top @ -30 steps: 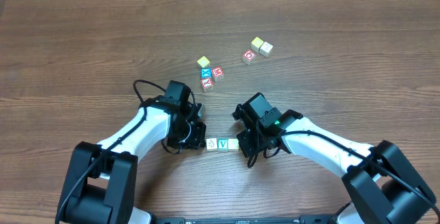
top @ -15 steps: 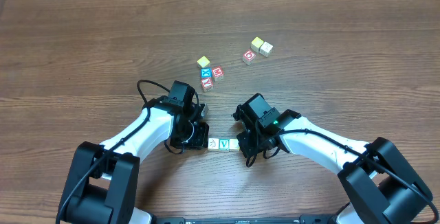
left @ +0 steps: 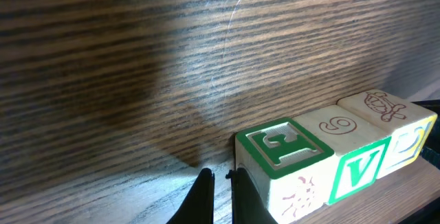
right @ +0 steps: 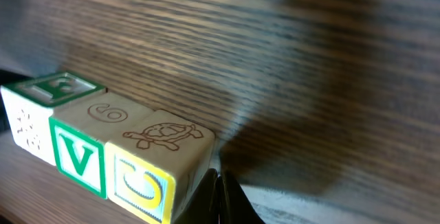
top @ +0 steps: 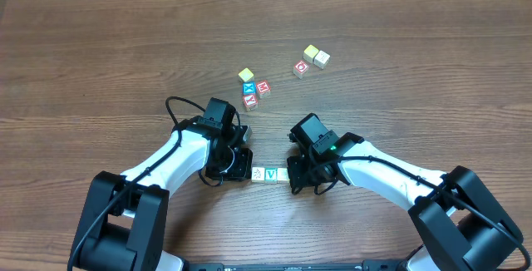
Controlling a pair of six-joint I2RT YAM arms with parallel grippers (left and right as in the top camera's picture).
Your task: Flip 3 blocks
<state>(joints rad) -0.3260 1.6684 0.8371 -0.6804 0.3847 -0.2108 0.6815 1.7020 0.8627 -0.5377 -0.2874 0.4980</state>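
- Three blocks sit in a straight, touching row toward the near edge of the tabletop [top: 100, 46], about midway between its left and right edges. The row runs left to right.
- Middle block [top: 271, 174]: the green V faces up in the overhead view. The left wrist view shows a "6" on the adjoining face.
- Left block [top: 258, 174]: cream, with a faint mark on its upper face. A green-framed letter is on the face next to it, seen from the left wrist.
- Right block [top: 283, 174]: pale yellow on top. The right wrist view shows a turtle outline on its adjoining face.
- Left gripper [top: 248, 171]: fingers are together with nothing between them, and the tips are low at the tabletop just beside the outer side of the left block. I cannot tell whether they touch it.
- Right gripper [top: 291, 176]: fingers are pressed together and hold nothing, with the tips down at the outer side of the right block. They look to be touching it or nearly so.
- Loose cluster [top: 252, 88]: one yellow, one blue-lettered and two red-lettered cubes, farther toward the far edge and well apart from the row.
- Second group [top: 311, 59]: a red-lettered cube, a yellow cube and a cream cube, to the right of the cluster.
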